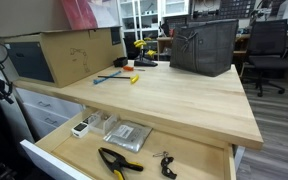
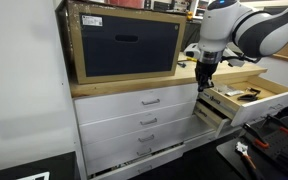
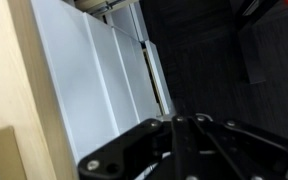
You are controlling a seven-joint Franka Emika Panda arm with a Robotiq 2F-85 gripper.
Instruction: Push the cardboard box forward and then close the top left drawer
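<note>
The light-wood tabletop [image 1: 174, 100] carries the cardboard box [image 1: 69, 55] at its left end. The box's long side runs along the left end, and its dark end panel [image 2: 124, 42] sits flush over the stack of white drawer fronts [image 2: 149, 122]. Though close to the front edge, the box no longer overhangs the drawers, so I judge the push to be done and the box out of the arm's way. The dark grey fabric bin [image 1: 204, 45] stands near the back edge, well apart from the box and not part of the job. The wide drawer [image 1: 184, 150] is pulled far out from the front edge, with a spring clamp and a black clip-like part lying loose on its floor. It is not the one to close. The other open drawer [image 2: 212, 108] juts out directly below the wide one, showing its white front and pale wooden sides. It remains the open step. The arm [image 2: 249, 25] bends down so that the gripper [image 2: 202, 82] hangs in front of the left stack of drawers, well away from the lower drawer, probably to get in front of its panel. In the wrist view the gripper [image 3: 184, 125] looks along white panels. Its fingers seem drawn together with nothing between them, which would suit shoving a flat front.
</note>
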